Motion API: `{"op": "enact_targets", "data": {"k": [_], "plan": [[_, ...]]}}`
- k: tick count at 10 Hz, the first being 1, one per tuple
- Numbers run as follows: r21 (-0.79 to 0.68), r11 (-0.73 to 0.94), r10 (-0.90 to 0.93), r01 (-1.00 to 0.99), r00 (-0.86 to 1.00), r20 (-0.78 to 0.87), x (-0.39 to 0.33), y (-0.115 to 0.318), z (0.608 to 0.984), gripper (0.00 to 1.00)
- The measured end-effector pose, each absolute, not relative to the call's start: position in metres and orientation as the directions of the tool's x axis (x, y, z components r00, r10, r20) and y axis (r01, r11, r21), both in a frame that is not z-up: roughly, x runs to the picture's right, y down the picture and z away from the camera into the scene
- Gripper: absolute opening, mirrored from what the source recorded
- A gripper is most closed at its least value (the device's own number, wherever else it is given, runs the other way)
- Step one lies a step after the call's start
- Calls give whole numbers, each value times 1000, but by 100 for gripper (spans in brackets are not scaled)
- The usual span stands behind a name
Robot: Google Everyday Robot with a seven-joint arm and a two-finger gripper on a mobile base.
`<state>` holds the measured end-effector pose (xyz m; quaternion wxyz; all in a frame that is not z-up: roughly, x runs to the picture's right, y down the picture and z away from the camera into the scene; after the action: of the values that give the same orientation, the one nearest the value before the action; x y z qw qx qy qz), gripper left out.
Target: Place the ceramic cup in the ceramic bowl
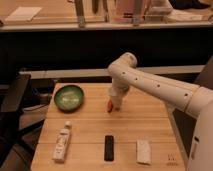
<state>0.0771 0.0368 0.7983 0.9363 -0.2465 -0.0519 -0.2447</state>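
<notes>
Hanging low over the middle of the wooden table (150, 125), the gripper (115, 102) ends the white arm (150, 86), which bends in from the right of the view and points straight down, a pose that suits carrying or setting something down from above. It is just beside a small orange carrot (109, 105). I cannot tell whether the gripper is apart, together or clamped on anything, because the end of the arm reads as one pale mass. The cup does not stand free anywhere on the table. Being plain white, it may well be inside that pale mass at the gripper, but the view does not settle this. The bowl (69, 97) lies toward the left of the view, near the table's far corner and well apart from the gripper, with the carrot between them. It is green, round, shallow and glossy, with a darker rim. Nothing lies in it, so its wide mouth looks ready to take a cup lowered from above. Along the near edge lie a white bottle (61, 141) on its side, a flat black bar (109, 147) and a white packet (143, 151), all away from the line between gripper and bowl. The carrot is the one thing a low sideways move might brush.
</notes>
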Motion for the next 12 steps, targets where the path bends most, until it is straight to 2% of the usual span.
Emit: {"op": "enact_targets", "data": {"k": [12], "plan": [[-383,696,-557,607,793,247,-41,19,805,2]]}}
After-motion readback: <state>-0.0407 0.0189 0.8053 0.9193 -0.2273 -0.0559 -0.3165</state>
